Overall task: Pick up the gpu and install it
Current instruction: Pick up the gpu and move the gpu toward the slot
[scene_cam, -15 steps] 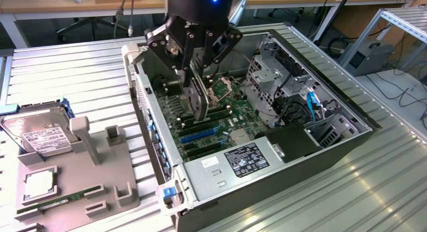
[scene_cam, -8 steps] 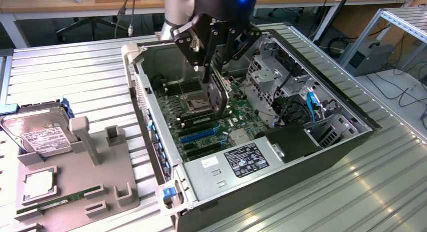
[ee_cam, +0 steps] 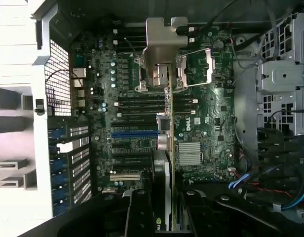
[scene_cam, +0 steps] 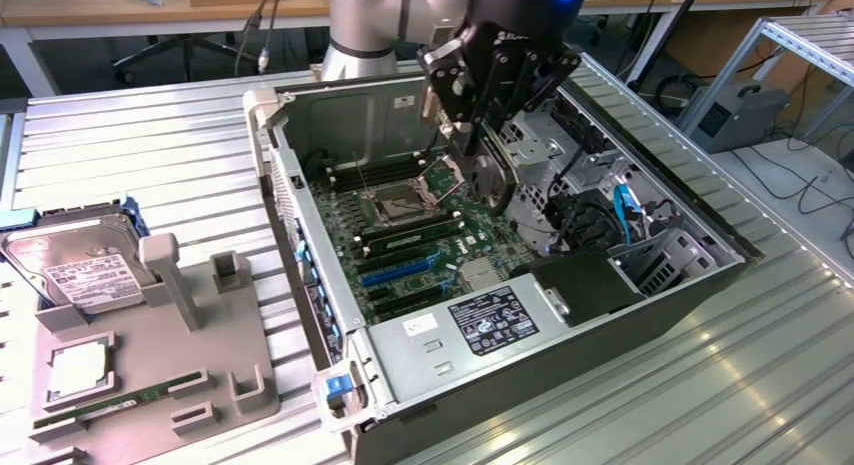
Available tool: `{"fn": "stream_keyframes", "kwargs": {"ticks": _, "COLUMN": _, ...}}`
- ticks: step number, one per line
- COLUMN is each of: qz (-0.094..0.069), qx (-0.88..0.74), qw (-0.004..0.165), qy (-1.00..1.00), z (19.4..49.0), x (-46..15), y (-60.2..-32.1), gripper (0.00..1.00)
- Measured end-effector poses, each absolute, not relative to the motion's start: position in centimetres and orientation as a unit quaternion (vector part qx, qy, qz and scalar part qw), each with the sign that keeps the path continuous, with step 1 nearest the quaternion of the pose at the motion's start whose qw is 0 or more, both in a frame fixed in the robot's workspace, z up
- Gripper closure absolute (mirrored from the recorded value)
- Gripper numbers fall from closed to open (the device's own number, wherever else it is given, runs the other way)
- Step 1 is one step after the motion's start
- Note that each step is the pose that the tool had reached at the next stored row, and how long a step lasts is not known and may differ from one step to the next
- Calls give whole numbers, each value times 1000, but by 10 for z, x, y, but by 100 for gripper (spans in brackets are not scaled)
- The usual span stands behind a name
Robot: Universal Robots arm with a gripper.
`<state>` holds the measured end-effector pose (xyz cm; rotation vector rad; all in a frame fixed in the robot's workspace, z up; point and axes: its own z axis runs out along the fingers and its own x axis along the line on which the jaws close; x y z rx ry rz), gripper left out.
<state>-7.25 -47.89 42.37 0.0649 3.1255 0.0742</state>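
Observation:
The gpu (scene_cam: 491, 180) is a thin dark card that hangs upright over the motherboard (scene_cam: 427, 235) inside the open computer case (scene_cam: 283, 175). My gripper (scene_cam: 483, 135) is shut on its upper edge. In the wrist view I look down the gpu's (ee_cam: 167, 98) edge. Its silvery bracket (ee_cam: 164, 37) is at the far end, and my black fingers (ee_cam: 141, 212) sit on either side of the card, with the gripper (ee_cam: 167, 200) closed on it. The card floats above the board, over the area of the blue slot (ee_cam: 134, 134) and the black slots beside it.
A drive cage (scene_cam: 547, 150) and cables (scene_cam: 627, 210) crowd the case on the exterior view's right. The power supply (scene_cam: 487, 320) lies at the near end. On the exterior view's left, a grey fixture (scene_cam: 200, 355) holds a hard drive (scene_cam: 83, 270), a processor (scene_cam: 80, 370) and a memory stick (scene_cam: 114, 405).

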Motion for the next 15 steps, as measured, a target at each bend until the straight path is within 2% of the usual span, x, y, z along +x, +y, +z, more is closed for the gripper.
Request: {"fn": "stream_keyframes", "kwargs": {"ticks": 15, "qz": 24, "qx": 21, "qw": 7, "qy": 999, "z": 424, "x": 12, "y": -479, "gripper": 73}}
